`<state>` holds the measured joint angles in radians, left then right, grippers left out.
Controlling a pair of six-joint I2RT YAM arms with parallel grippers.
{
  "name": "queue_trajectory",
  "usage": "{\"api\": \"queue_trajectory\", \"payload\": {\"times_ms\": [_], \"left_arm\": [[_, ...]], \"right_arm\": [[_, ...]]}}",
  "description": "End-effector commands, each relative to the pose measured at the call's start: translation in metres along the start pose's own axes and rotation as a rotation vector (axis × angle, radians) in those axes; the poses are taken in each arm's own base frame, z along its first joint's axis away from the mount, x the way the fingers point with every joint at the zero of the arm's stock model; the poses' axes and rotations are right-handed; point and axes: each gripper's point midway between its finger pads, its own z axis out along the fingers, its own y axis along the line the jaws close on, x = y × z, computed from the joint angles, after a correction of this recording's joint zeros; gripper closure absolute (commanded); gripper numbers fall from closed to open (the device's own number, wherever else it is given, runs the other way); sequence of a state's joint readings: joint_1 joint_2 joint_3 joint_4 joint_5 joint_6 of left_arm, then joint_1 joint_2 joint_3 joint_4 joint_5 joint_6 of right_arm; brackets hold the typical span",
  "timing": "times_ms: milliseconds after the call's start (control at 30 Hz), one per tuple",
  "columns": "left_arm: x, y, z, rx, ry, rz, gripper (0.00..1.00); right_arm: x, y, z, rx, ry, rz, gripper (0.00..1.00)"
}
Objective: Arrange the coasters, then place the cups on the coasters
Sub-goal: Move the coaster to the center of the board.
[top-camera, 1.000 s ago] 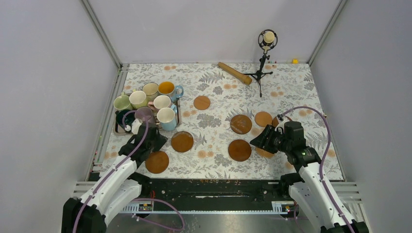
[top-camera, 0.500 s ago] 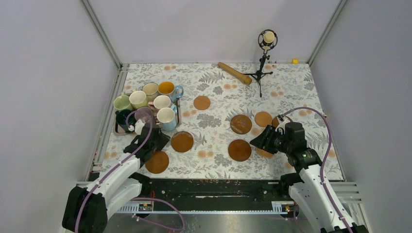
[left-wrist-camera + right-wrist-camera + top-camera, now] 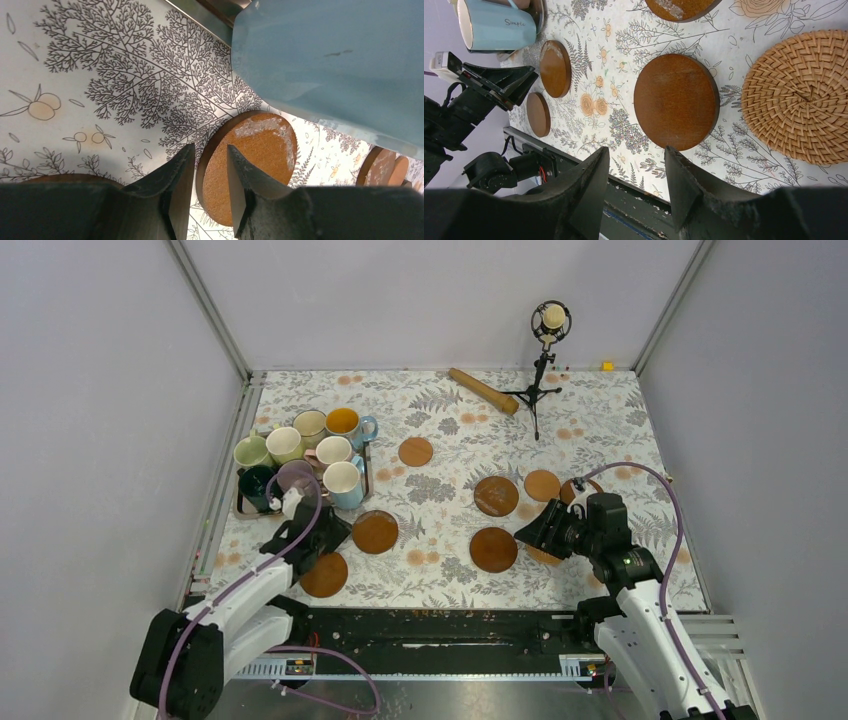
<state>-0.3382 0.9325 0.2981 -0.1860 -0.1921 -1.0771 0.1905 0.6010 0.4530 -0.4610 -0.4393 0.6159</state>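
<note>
While left gripper (image 3: 208,154) hovered apart, empty, coaster (image 3: 255,160) lay at its 12 o'clock; advisable: straddle rim squarely, clear of blue cup (image 3: 330,60); right gripper (image 3: 636,156) likewise apart, empty.

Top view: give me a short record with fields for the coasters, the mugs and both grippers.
coasters: lying singly across the table, none carrying a mug
mugs: eight, bunched on a tray at the far left
left gripper: jaws apart, empty, over the edge of a cork-topped coaster
right gripper: jaws apart, empty, above a dark coaster beside a woven coaster
</note>
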Motion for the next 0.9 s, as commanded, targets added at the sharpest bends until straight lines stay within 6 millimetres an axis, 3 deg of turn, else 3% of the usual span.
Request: {"api": "queue_trajectory", "payload": {"times_ms": [0, 100, 600, 867], "left_arm": [[0.000, -0.015, 0.005, 0.073, 0.005, 0.018, 0.70], [0.006, -0.019, 0.008, 0.089, 0.037, 0.055, 0.74], [0.049, -0.034, 0.008, 0.127, 0.142, 0.195, 0.74], [0.077, -0.059, 0.007, 0.190, 0.211, 0.266, 0.73]], "right_arm": [[0.003, 0.005, -0.002, -0.024, 0.015, 0.002, 0.47], [0.004, 0.004, -0.001, -0.021, 0.017, 0.006, 0.47], [0.006, 0.004, 0.000, -0.023, 0.027, 0.007, 0.47], [0.006, 0.005, -0.001, -0.025, 0.025, 0.007, 0.47]]}}
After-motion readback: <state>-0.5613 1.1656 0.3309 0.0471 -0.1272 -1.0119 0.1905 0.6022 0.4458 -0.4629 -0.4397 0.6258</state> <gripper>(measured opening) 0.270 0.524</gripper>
